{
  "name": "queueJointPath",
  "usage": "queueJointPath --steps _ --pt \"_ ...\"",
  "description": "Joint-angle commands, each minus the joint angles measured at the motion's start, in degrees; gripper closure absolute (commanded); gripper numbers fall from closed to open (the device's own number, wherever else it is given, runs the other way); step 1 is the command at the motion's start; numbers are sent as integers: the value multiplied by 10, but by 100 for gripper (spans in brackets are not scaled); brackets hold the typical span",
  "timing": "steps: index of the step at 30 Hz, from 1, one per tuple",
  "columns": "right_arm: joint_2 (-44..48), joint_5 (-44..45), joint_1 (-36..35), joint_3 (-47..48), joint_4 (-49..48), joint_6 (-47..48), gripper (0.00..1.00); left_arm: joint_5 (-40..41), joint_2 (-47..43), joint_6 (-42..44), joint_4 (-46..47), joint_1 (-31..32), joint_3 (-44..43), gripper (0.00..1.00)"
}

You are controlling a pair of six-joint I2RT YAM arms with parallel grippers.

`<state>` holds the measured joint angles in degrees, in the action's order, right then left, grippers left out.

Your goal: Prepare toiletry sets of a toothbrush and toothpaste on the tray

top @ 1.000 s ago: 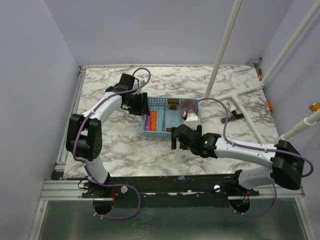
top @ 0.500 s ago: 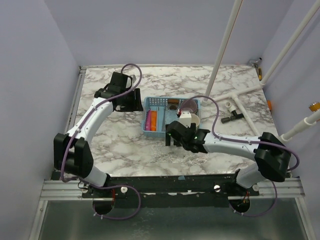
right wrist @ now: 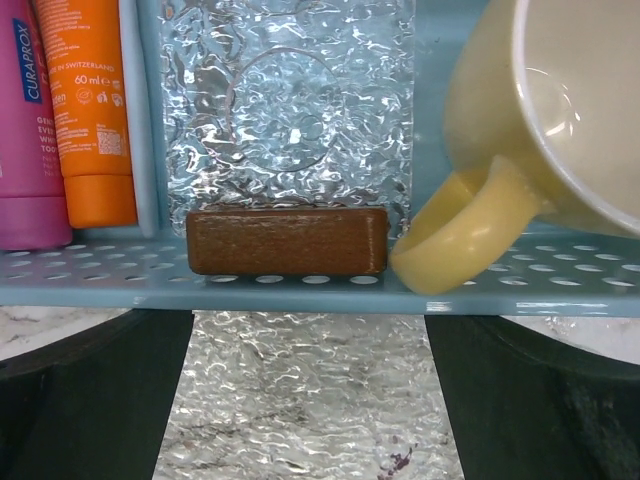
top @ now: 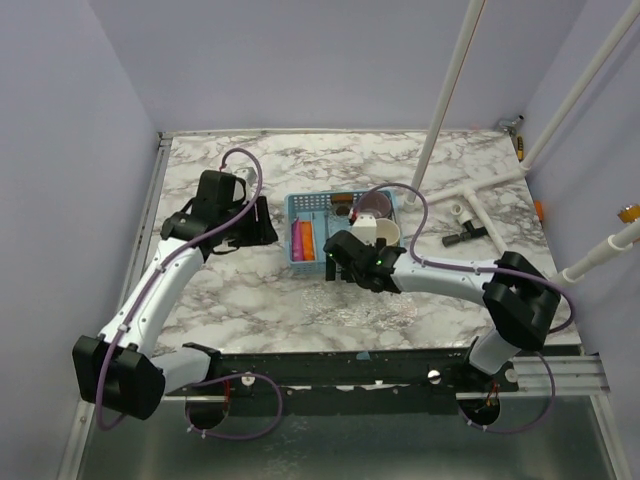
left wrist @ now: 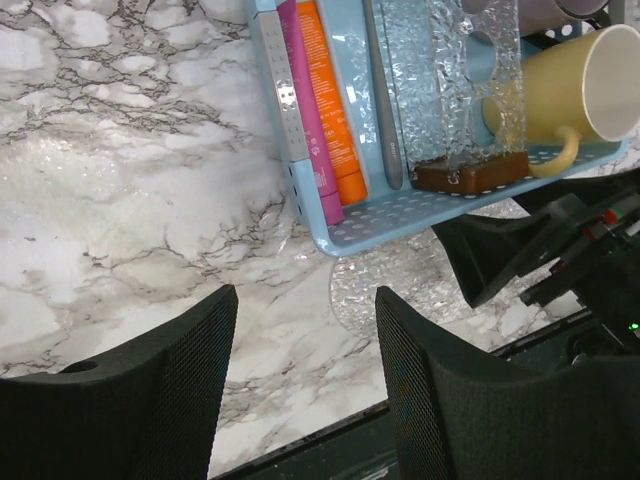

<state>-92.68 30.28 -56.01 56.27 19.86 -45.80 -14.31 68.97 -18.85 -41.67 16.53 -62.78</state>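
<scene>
Nearest, the right arm [top: 440, 280]: over the last second it has swung in from the near right. The right jaws now sit just short of the near wall of the tray [right wrist: 300, 288], spread wide, with nothing between them.

Level with the tray, the left arm [top: 165, 275] has pulled back leftward off the tray's left side. The left jaws now hang over the counter [top: 250, 300] off the near-left corner, partly open and empty.

Inside the tray, from the near wall outward:
- brown block [right wrist: 287, 240] against the wall, at the near end of a clear bubbled sheet [right wrist: 290, 100]
- yellow mug [right wrist: 560, 110] standing upright to the right, its handle resting over the wall
- pink toothpaste [left wrist: 305, 110] and orange toothpaste [left wrist: 330, 100] touching side by side along the left wall, running near to far
- toothbrush [left wrist: 380, 100] flat just beside the orange tube, parallel to it
- purple-grey mug [top: 378, 205] at the far right, partly hidden behind the yellow one

Reading: brush and paste both lie in the tray and neither is held — the left arm's retreat looks like a finished placement, so a set appears laid out. The right arm's approach suggests the next move is at the near wall, by the block or the mug — which one, cannot tell
</scene>
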Motion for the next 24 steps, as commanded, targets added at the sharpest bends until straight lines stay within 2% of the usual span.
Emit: queueJointPath --steps 1,7,17,24 --pt "-28 14 12 36 -30 12 0 -18 -48 0 9 2 43 41" --pt "-54 16 21 64 -32 10 0 -2 -83 5 42 2 91 40" --pt "-85 20 29 96 -25 -12 0 15 -114 -1 47 1 104 40" --pt "-60 -39 29 91 -16 11 0 52 -161 -11 55 1 112 39"
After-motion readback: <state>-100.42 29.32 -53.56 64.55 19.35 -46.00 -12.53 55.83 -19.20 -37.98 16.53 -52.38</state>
